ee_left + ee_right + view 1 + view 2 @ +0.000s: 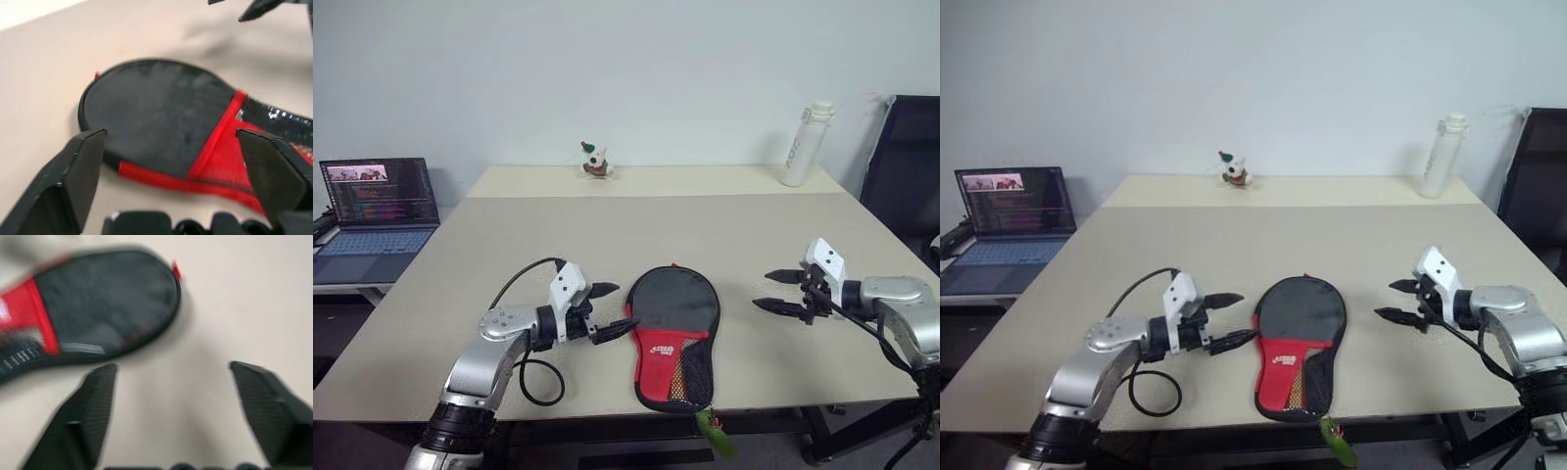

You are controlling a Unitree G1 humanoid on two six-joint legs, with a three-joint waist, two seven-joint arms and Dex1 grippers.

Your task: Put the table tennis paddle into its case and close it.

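The case (pixel 671 313) lies flat near the table's front edge, black at its round end, with a red mesh panel and white logo toward the handle end. Its green pom-pom pull (pixel 715 431) hangs over the table edge. The paddle is hidden from view. My left gripper (pixel 615 307) stands open just left of the case, fingertips close to its rim, nothing between them. My right gripper (pixel 764 290) is open to the right of the case, a short gap away, also empty. The left wrist view shows the case (pixel 156 112) just beyond my open fingers (pixel 73 181).
An open laptop (pixel 377 196) sits on a side desk at the left. A white bottle (pixel 808 142) and a small figurine (pixel 595 160) stand at the table's far edge. A black chair (pixel 906 176) is at the right. A black cable (pixel 538 382) loops by my left arm.
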